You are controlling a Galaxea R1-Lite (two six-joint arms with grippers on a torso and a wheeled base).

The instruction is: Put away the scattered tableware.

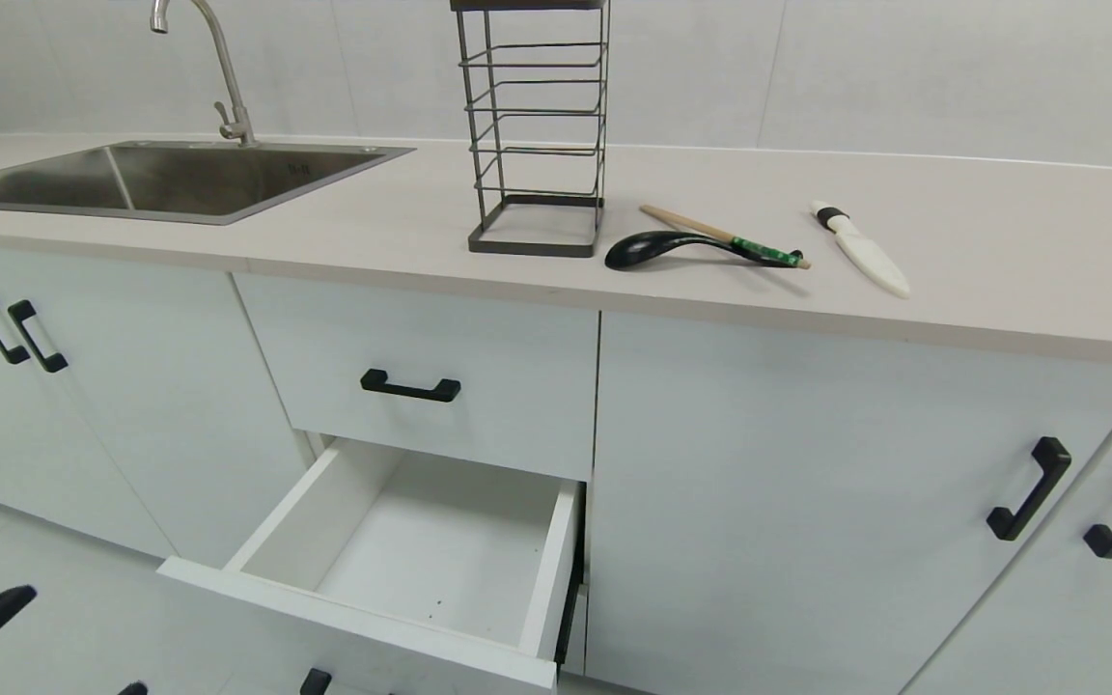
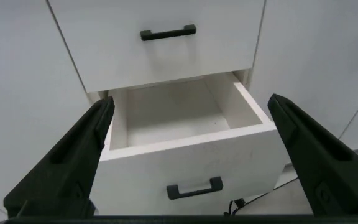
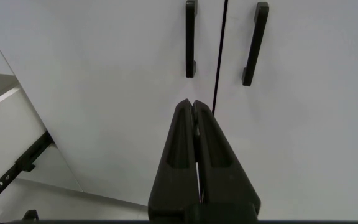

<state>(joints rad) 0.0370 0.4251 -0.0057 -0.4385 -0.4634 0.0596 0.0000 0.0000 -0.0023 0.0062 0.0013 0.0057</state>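
a: what's the biggest thing there?
b: a long pale countertop (image 1: 1000, 232) over white cabinet fronts (image 1: 788, 463) with black handles. a stainless steel sink (image 1: 180, 179) is set into its left end, and a curved metal tap (image 1: 218, 68) stands behind it.
a: any drawer open?
b: the lower white drawer (image 1: 551, 550) is pulled out, below a shut one.
a: and the tableware?
b: all on the countertop, right of a tall black wire rack (image 1: 537, 125). a white knife with a black band (image 1: 860, 248) lies farthest right, apart from the rest. a black curved ladle (image 1: 681, 247) lies just beside the rack's base. wooden chopsticks with a green end (image 1: 725, 235) meet the ladle's handle at that green end.
a: the grippers?
b: the left gripper (image 2: 191, 102) hangs before the open drawer, fingers (image 2: 73, 162) spread wide with nothing between them. the right gripper (image 3: 193, 109) faces the cabinet doors, fingers pressed together and empty.
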